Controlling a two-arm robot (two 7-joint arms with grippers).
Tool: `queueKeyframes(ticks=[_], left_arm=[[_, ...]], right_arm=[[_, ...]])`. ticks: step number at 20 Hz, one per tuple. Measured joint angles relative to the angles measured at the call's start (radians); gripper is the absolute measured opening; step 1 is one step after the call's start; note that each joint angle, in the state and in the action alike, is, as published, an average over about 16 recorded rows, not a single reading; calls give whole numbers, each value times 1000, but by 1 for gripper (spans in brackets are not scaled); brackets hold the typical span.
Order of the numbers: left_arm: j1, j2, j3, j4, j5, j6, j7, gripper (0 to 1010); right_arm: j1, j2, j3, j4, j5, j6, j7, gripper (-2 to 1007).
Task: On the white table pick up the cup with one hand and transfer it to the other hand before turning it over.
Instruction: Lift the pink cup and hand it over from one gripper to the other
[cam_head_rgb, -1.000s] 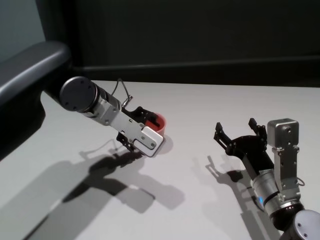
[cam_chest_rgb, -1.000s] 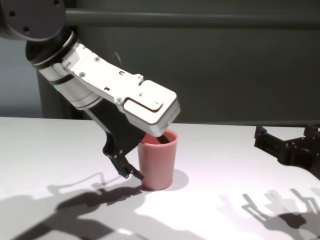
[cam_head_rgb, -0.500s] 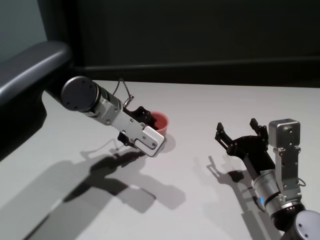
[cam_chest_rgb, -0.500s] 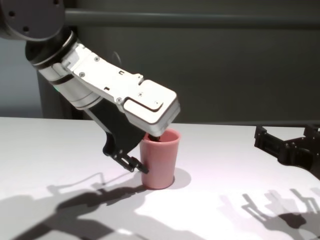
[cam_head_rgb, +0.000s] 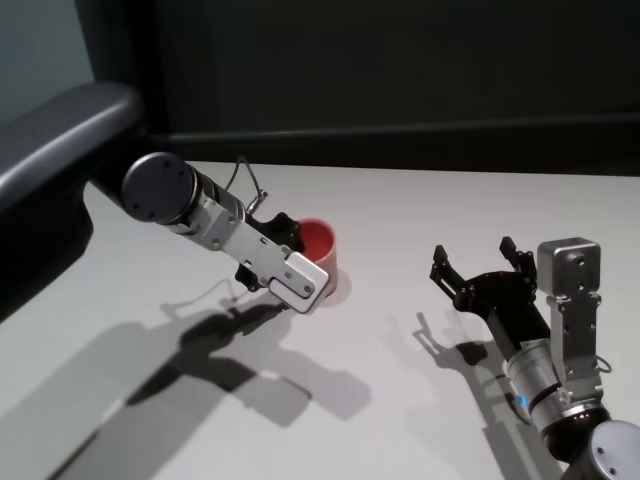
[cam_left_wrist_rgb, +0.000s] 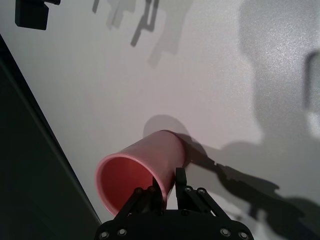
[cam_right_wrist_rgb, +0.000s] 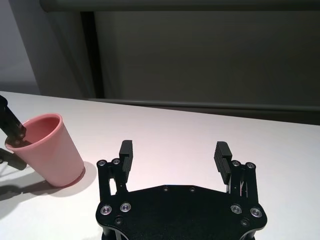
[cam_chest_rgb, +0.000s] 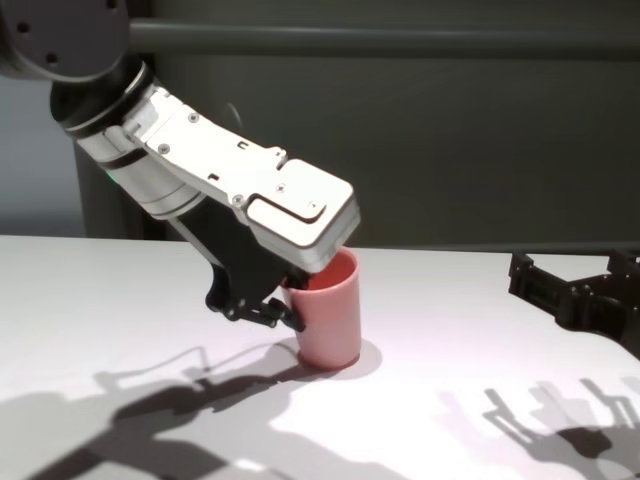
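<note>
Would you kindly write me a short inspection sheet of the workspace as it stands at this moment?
Surface: white table, matte, with arm shadows across it.
Job's things: pink cup, tilted, base at the table, mouth toward the left arm.
Clutter: nothing seen.
Grippers: left gripper closing on the cup's rim, one finger inside the wall and one outside; right gripper open, held apart from the cup, off to the robot's right.
Cables: a thin wire loop on the left wrist.
Surroundings: dark wall behind the table's far edge.
</note>
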Motion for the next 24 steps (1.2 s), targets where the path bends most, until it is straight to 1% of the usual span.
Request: queueKeyframes(ticks=[5,10,17,24], left_arm=[[0,0,0,0,0,0,0,118],[1,0,-1,-1,-1,0,1,60],[3,4,0,0,-9,-1,13,51],[5,10,5,7,-27,-6,36,51]], right_arm=[[0,0,0,0,0,0,0,1002],[0,0,0,0,0,0,0,1002],[0,0,0,0,0,0,0,1002],[0,0,0,0,0,0,0,1002]])
